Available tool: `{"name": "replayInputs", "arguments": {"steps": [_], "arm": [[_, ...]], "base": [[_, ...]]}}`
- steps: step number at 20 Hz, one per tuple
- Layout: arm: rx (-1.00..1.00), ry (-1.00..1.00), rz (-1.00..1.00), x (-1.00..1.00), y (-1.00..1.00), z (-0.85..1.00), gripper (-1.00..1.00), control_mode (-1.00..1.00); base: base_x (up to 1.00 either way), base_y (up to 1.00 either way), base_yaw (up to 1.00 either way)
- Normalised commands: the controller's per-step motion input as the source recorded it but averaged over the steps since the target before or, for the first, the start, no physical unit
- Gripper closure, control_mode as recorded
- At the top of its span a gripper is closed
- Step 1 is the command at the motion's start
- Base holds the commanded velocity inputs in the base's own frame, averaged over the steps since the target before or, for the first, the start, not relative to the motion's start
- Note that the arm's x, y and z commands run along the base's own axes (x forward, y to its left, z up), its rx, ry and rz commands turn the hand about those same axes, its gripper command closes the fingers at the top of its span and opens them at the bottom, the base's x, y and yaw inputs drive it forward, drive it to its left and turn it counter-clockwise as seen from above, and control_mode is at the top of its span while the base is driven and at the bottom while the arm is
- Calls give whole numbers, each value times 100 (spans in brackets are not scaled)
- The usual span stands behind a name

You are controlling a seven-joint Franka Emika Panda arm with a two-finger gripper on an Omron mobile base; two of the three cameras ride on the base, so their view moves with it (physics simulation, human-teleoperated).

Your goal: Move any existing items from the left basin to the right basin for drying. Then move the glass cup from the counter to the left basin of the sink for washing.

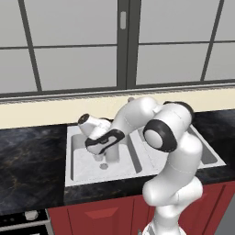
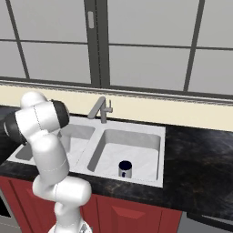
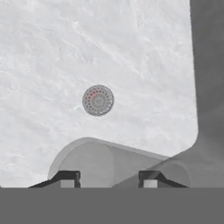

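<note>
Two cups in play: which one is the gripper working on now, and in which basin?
The glass cup, translucent, between the gripper's fingertips over the left basin; the blue-lined cup stands in the right basin.

Black counter [image 2: 200,159] w/ sink [image 2: 157,132]; blue-lined cup [image 2: 124,168] in right basin [image 2: 141,157].

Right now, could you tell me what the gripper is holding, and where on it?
The gripper holds the glass cup between its fingertips, around its side wall, over the left basin.

Between the gripper [image 3: 105,180] fingertips lies the glass cup [image 3: 118,164]. Beyond it, the left basin [image 3: 52,52] floor is open, bearing a flush drain [image 3: 98,100]; the basin wall [image 3: 210,78] bounds one side.
</note>
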Motion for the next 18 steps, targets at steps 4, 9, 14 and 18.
{"name": "replayInputs", "arguments": {"steps": [4,9,14,18], "arm": [[0,6,12,0,0,-41,100,-100],[1,0,9,0,0,-30,100,-100],[2,0,6,0,0,-10,-100,-100],[3,0,4,0,0,0,-100,-100]], "base": [[0,0,0],[0,0,0],[0,0,0],[0,0,0]]}}
